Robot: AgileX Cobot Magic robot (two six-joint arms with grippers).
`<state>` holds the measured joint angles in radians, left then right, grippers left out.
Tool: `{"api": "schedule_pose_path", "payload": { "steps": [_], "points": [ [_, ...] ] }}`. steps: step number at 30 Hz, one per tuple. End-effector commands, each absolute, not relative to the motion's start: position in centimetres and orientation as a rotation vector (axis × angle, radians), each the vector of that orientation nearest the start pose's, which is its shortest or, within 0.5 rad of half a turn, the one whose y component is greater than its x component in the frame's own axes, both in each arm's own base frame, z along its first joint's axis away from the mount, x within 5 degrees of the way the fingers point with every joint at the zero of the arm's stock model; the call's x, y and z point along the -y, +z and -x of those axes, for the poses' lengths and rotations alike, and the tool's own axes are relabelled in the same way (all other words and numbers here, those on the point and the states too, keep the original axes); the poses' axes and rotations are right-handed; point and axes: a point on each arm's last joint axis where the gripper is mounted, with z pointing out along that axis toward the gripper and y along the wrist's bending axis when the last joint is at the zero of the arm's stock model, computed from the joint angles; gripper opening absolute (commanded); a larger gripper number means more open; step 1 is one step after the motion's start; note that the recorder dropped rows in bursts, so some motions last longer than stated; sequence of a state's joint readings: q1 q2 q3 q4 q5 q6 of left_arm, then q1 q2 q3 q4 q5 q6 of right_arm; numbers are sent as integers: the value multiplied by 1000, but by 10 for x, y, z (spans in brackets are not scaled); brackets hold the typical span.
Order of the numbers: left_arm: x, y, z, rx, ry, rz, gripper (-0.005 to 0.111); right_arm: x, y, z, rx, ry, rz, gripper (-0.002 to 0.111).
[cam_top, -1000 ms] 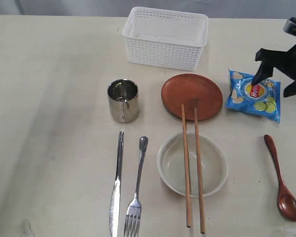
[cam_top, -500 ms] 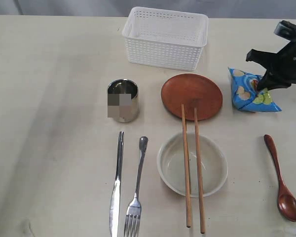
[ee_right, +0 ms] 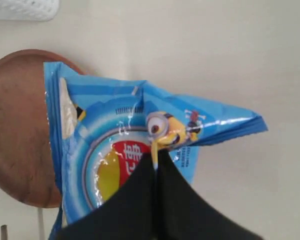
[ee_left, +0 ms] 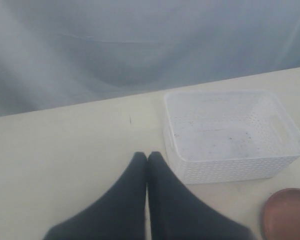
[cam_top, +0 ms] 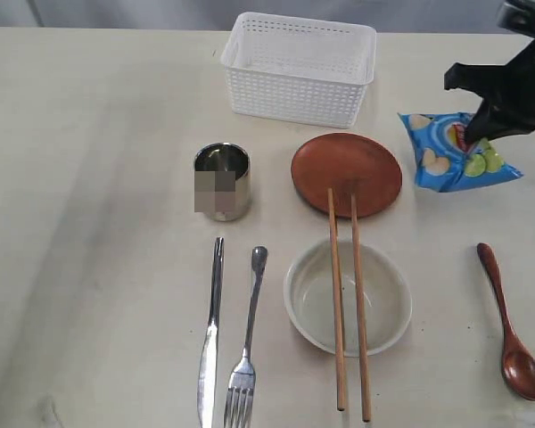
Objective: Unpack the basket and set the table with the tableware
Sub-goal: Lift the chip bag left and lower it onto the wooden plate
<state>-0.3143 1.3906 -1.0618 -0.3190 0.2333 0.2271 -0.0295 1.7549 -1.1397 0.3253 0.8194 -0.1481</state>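
Observation:
The white basket (cam_top: 299,67) (ee_left: 230,135) stands empty at the back of the table (cam_top: 98,160). In front of it lie the steel cup (cam_top: 222,181), brown plate (cam_top: 347,173) (ee_right: 15,125), bowl (cam_top: 348,297) with two chopsticks (cam_top: 337,299) across it, knife (cam_top: 211,339), fork (cam_top: 247,343) and wooden spoon (cam_top: 510,325). My right gripper (cam_top: 477,134) (ee_right: 155,156) is shut on a fold of the blue chips bag (cam_top: 455,152) (ee_right: 120,145), which hangs lifted off the table beside the plate. My left gripper (ee_left: 147,156) is shut on nothing, high above the table and well away from the basket.
A grey curtain backs the far edge of the table. The knife and fork reach almost to the near edge, and the spoon lies close to the right edge.
My right gripper closed on the chips bag and lifted it up off the table, tilting it. The left gripper and the tableware have not moved.

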Motion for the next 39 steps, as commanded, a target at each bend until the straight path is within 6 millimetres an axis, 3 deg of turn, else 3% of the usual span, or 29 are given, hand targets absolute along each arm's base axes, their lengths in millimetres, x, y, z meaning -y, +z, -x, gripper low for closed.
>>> {"api": "schedule_pose_path", "payload": {
  "steps": [1,7,12,15,20,30,32,36,39],
  "points": [
    [103,331,-298,-2018,-316,-286,0,-40,203,-343,-2822,367,-85,0],
    [103,330,-297,-2027,-318,-289,0,-80,205,-351,-2685,395,-98,0],
    [104,328,-296,-2055,-322,-300,0,-92,180,-348,-2812,440,-133,0],
    [104,328,-296,-2055,-322,-300,0,-95,180,-350,-2798,502,-200,0],
    [104,328,-296,-2055,-319,-303,0,-119,176,-347,-2785,506,-94,0],
    [104,328,-296,-2055,-319,-303,0,-124,152,-348,-2842,487,-91,0],
    [104,328,-296,-2055,-319,-303,0,-124,153,-349,-2840,487,-92,6],
    [104,328,-296,-2055,-319,-303,0,-123,155,-349,-2824,487,-92,31],
    [104,328,-296,-2055,-319,-303,0,-123,157,-349,-2818,487,-86,38]
  ]
}}
